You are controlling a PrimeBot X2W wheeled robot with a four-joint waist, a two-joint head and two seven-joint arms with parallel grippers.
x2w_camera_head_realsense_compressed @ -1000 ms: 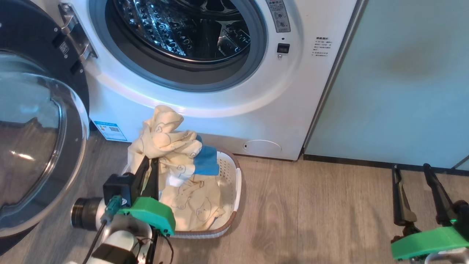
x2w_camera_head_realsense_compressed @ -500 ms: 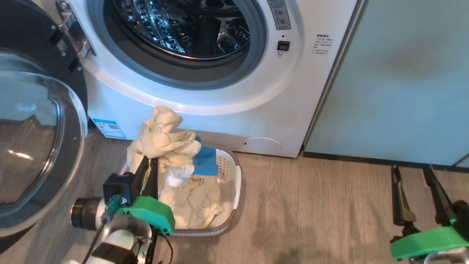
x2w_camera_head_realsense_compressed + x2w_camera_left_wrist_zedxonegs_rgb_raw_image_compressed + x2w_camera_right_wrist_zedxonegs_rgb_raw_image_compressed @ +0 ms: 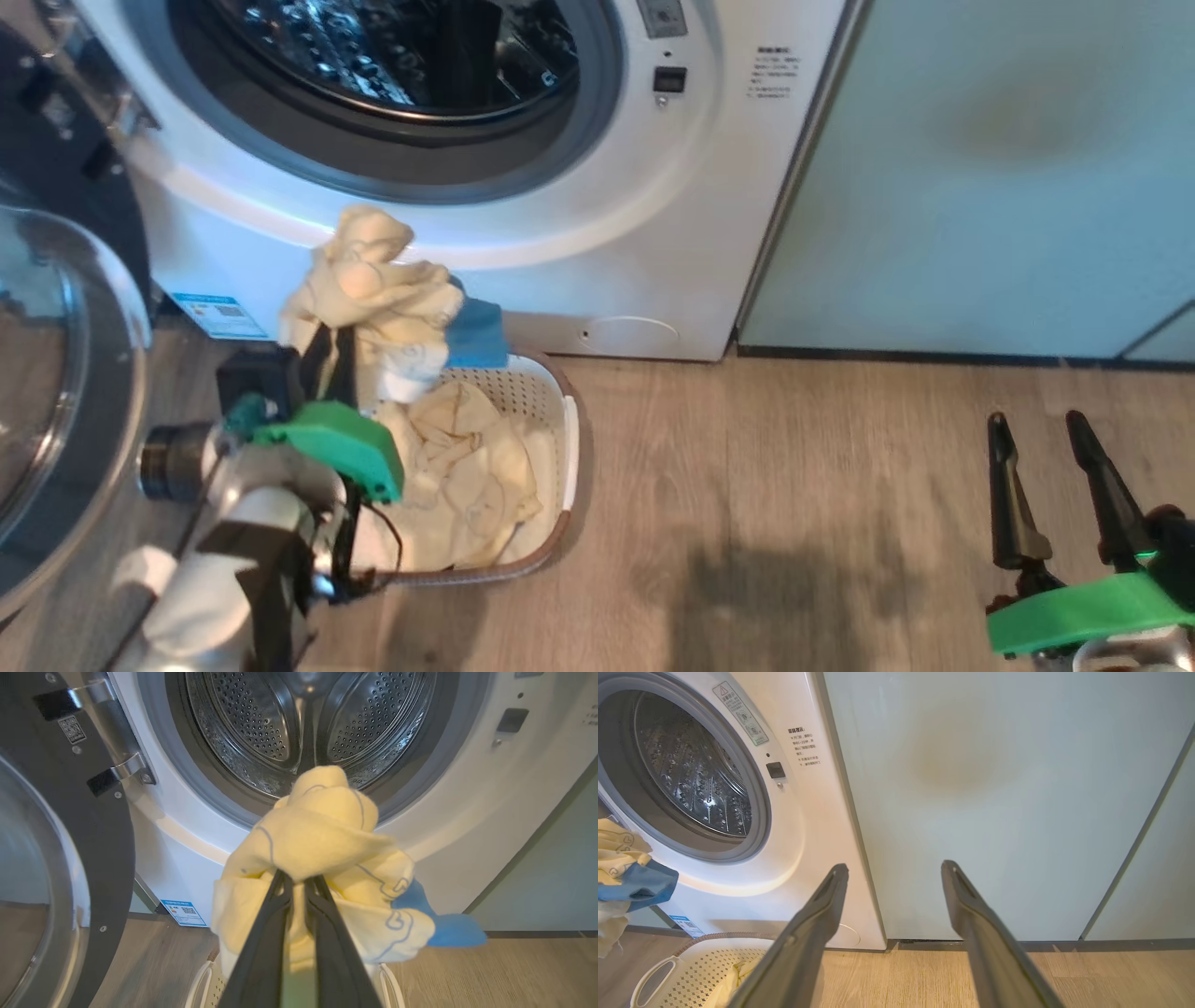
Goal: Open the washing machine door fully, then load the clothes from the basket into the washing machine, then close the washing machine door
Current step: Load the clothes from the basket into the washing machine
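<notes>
My left jaws are pinched almost shut on the clothes (image 3: pixel 373 280), a cream-yellow bunch with a blue piece (image 3: pixel 476 334) hanging at its right side. In the head view the bunch hangs at centre left, above the basket (image 3: pixel 571 439) and in front of the washer (image 3: pixel 597 233), just under the lower edge of the porthole. In the left wrist view my two dark fingers (image 3: pixel 264 952) rise from the bottom edge, close together, with cloth gathered over their tips. The steel drum (image 3: pixel 261 723) gapes at the top of the frame behind the bunch.

More cream clothes lie in the basket, which sits on the floor (image 3: pixel 794 485) at lower centre left, just before the washer. The door (image 3: pixel 65 392) is swung open at the left edge of the head view, its glass bowl facing me.

My right jaws stand wide open and hold nothing. Their fingers (image 3: pixel 1006 495) point up at the lower right of the head view, over the floor and well apart from the basket. In the right wrist view they frame the pale green cabinet (image 3: pixel 994 788) right of the washer, with the basket's handle (image 3: pixel 656 973) in the lower left corner.
</notes>
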